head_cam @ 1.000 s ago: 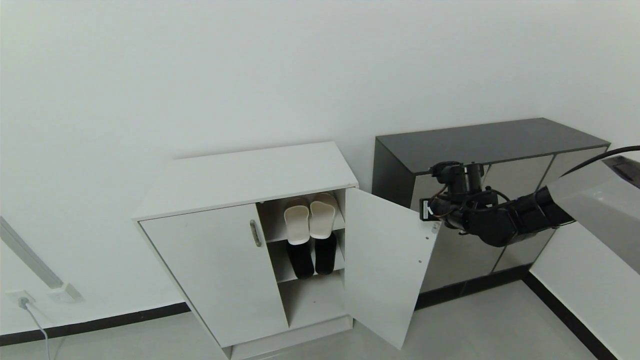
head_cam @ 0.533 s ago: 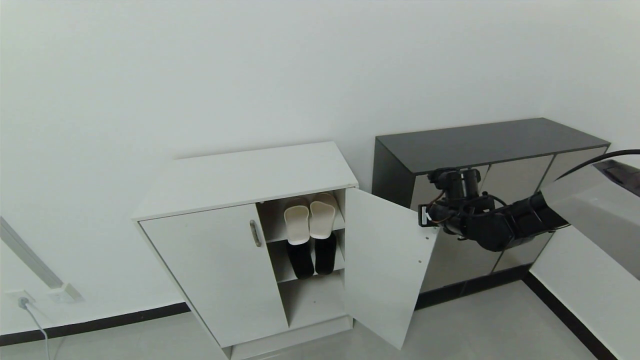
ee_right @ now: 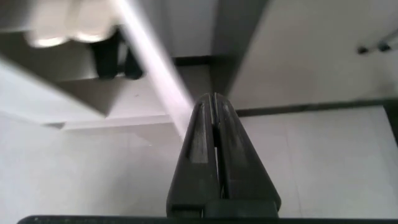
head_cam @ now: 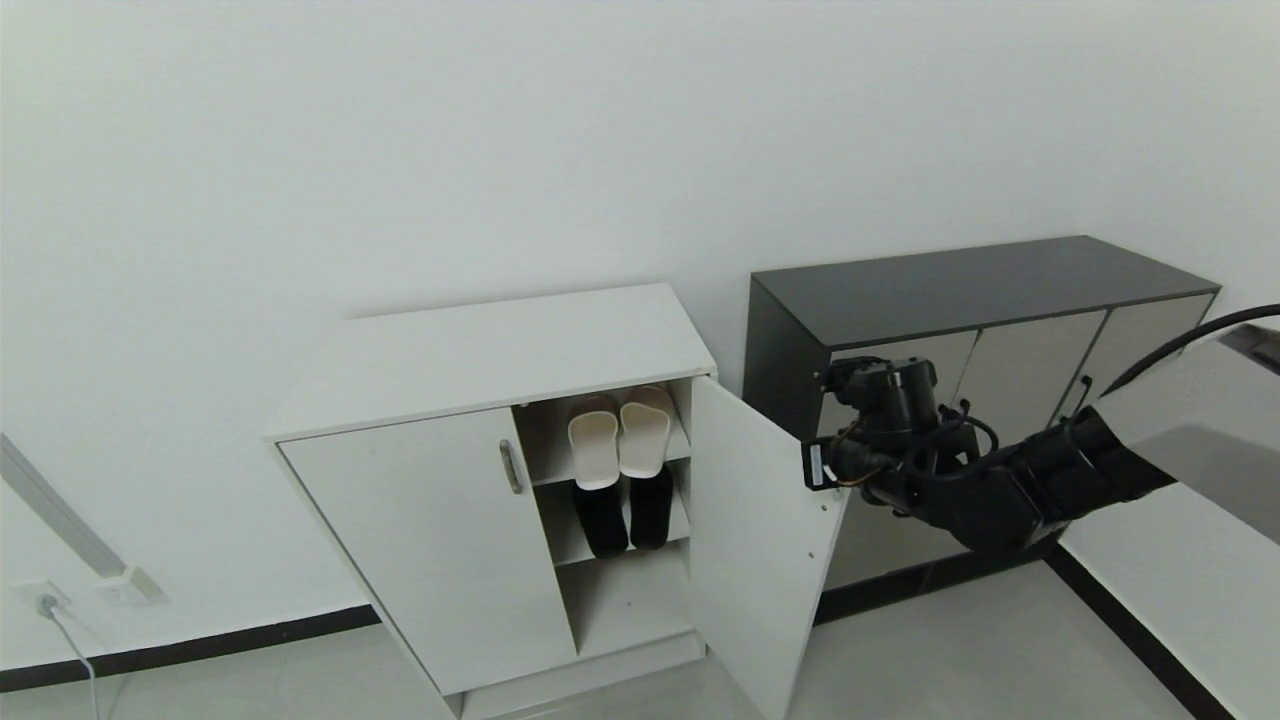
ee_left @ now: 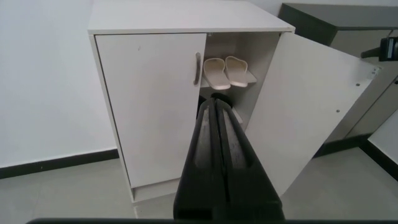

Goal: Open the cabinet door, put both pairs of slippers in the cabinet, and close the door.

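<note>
The white cabinet (head_cam: 480, 360) has its left door shut and its right door (head_cam: 760, 540) standing partly open. Inside, a white pair of slippers (head_cam: 620, 440) lies on the upper shelf and a black pair (head_cam: 625, 515) on the shelf below. My right gripper (head_cam: 815, 467) is shut and rests against the outer face of the open door near its free edge. In the right wrist view the shut right gripper (ee_right: 214, 98) points past the door's edge (ee_right: 155, 68). My left gripper (ee_left: 214, 99) is shut, empty, and hangs in front of the cabinet opening, below the white slippers (ee_left: 229, 70).
A dark cabinet (head_cam: 980, 285) with grey doors stands right of the white one, just behind my right arm. A white wall (head_cam: 1180, 560) runs along the far right. A wall socket with a cable (head_cam: 45, 600) sits low on the left. Open floor lies in front.
My right gripper has moved left and slightly down against the door. The door has swung inward, narrowing the opening. The slippers have not moved.
</note>
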Controlling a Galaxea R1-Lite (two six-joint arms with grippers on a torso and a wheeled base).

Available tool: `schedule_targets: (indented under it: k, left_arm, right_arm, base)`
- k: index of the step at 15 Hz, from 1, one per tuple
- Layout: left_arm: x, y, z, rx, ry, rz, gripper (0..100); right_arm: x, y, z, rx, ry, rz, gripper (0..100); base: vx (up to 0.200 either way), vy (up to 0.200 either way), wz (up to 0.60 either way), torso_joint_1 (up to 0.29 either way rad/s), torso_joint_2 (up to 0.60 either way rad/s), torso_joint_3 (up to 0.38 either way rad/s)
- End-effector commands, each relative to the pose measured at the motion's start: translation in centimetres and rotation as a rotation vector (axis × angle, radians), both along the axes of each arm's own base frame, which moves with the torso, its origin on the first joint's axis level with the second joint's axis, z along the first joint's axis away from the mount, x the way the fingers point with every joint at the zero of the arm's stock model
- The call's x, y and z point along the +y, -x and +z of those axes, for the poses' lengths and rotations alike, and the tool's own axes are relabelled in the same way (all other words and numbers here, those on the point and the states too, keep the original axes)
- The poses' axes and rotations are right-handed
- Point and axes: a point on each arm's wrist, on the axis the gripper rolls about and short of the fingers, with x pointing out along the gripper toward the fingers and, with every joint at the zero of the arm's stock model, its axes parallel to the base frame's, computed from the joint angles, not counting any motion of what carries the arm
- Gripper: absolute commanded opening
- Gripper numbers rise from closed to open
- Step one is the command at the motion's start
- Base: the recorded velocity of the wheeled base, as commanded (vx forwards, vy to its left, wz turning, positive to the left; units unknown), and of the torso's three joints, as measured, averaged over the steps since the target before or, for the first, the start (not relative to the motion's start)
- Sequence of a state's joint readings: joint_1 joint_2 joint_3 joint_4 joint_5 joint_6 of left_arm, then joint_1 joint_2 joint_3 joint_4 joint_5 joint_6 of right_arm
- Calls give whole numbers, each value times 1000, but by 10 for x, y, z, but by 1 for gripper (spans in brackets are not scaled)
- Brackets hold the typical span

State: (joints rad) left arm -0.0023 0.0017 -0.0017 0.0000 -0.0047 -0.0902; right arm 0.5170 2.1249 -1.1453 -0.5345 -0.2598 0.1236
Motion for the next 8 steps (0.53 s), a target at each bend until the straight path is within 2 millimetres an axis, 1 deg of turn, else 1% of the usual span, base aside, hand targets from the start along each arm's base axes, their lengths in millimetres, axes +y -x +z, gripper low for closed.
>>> schedule_targets:
  k: [1, 2, 5, 6, 8]
  left_arm:
    - [0, 0, 0, 2, 0, 1, 0]
    - [0, 0, 0, 2, 2, 1, 0]
    - [0, 0, 0, 2, 5, 1, 0]
    - [0, 0, 0, 2, 6, 1, 0]
    - [0, 0, 0, 2, 6, 2, 0]
  right_arm:
    - [17, 31, 18, -27, -13, 75, 0]
    - [20, 36, 20, -32, -18, 88, 0]
    - [21, 37, 20, -31, -21, 93, 0]
    - [18, 33, 18, -30, -20, 81, 0]
    - [9, 17, 12, -26, -14, 39, 0]
  base:
    - [0, 0, 0, 0, 0, 0]
    - [0, 0, 0, 0, 0, 0]
    - [0, 0, 0, 0, 0, 0]
    - [0, 0, 0, 0, 0, 0]
    - [0, 0, 0, 0, 0, 0]
